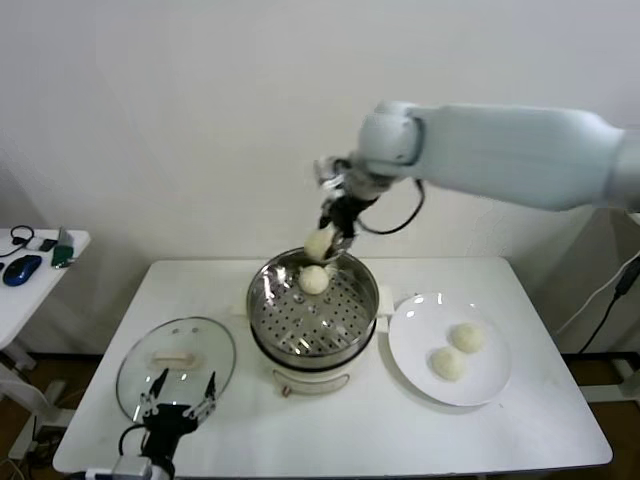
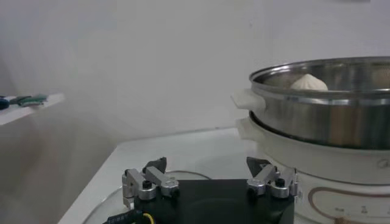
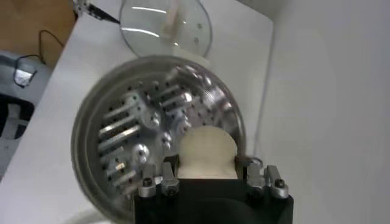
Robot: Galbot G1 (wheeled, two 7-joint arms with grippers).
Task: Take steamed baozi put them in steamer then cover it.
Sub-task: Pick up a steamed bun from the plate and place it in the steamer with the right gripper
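**Bun held over the back of the steamer**

Bun in the air, pinched between the fingers of the right gripper just above the far rim of the steamer. Another bun sits on the perforated tray inside, toward the back. Right of the steamer, two more buns rest on the white plate. Left of the steamer, the glass cover lies flat on the table, and the left gripper hangs over its near edge, fingers spread wide and holding nothing.
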